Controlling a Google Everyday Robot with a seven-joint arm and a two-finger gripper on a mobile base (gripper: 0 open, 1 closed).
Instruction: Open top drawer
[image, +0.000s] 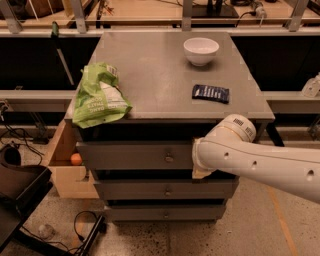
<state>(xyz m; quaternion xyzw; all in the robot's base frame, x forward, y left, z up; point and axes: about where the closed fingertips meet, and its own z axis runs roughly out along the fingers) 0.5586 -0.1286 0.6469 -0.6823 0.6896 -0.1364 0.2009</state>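
The top drawer (135, 155) is the uppermost of three grey drawer fronts below the grey tabletop (160, 75). Its small round metal knob (169, 159) sits at the centre of the front. A dark gap shows between the front and the tabletop. My white arm (260, 160) reaches in from the right. My gripper (196, 159) is at the right part of the top drawer's front, just right of the knob and mostly hidden behind the wrist. The two lower drawers (165, 190) are shut.
A green chip bag (100, 97) overhangs the tabletop's left front edge. A white bowl (201, 51) and a dark blue packet (211, 93) lie on top. A pale wooden box drawer (65, 160) stands open at the left with an orange ball (75, 159) inside. Cables lie on the floor.
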